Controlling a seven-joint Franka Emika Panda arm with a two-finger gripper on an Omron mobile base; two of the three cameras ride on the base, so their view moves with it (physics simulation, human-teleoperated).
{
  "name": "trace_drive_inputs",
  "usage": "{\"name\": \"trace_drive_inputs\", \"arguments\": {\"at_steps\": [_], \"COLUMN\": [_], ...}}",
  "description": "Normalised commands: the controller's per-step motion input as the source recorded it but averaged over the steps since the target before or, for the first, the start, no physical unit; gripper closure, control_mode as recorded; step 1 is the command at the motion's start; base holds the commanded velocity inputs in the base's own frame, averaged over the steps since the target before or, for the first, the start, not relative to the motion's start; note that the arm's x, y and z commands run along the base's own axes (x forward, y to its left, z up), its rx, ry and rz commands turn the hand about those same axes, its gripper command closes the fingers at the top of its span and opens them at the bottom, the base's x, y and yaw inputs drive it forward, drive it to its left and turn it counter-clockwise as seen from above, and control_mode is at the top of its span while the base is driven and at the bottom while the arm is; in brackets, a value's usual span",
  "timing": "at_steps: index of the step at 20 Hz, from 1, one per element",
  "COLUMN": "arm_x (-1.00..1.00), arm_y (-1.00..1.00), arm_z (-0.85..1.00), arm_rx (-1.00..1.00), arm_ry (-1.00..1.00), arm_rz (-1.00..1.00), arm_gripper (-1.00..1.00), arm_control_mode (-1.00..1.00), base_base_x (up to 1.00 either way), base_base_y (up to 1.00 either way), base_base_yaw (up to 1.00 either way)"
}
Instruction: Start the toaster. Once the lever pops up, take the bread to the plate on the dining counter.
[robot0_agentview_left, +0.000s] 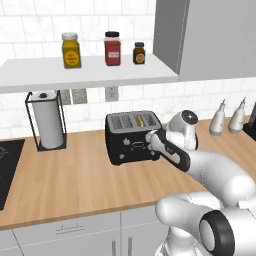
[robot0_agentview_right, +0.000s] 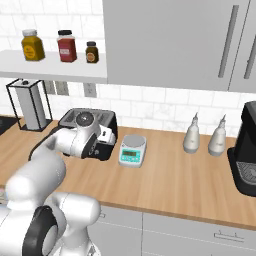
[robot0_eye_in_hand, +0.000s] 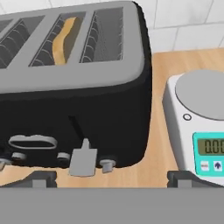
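Facing the toaster: the gripper hangs just in front of the toaster's control face, jaws spread wide, holding nothing and touching nothing.
Toaster: black box with a silvery slotted top, on the wood counter; its long axis runs left to right along the tiled wall, controls toward the robot.
Lever: grey tab low on the toaster's front, right of an oval handle and between small round knobs.
Bread: pale tan slice standing on edge inside a middle slot of the toaster, its thin edge running front to back.
Scale: white and teal, just right of the toaster, apart from it; its display reads zeros.
Shelf above the toaster: three jars, labels too small to read.
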Motion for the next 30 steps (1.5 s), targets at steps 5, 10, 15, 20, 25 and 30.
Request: {"name": "trace_drive_inputs", "arguments": {"at_steps": [5, 10, 15, 20, 25, 30], "arm_x": [-0.15, -0.22, -0.17, -0.02, 0.00, 0.08], "arm_y": [0.02, 0.15, 0.42, 0.44, 0.37, 0.01], "arm_z": [0.40, 0.53, 0.49, 0.42, 0.20, 0.00], "arm_rx": [0.00, 0.00, -0.01, -0.02, -0.01, 0.00], "arm_ry": [-0.17, -0.27, -0.18, -0.07, 0.00, 0.00], "arm_rz": [0.00, 0.00, 0.00, -0.03, -0.07, -0.06], "arm_gripper": [-1.00, -1.00, -1.00, -1.00, -1.00, -1.00], "arm_control_mode": [-1.00, -1.00, -1.00, -1.00, -1.00, -1.00], "base_base_x": [0.00, 0.00, 0.00, 0.00, 0.00, 0.00], "base_base_y": [0.00, 0.00, 0.00, 0.00, 0.00, 0.00], "base_base_yaw": [0.00, 0.00, 0.00, 0.00, 0.00, 0.00]}}
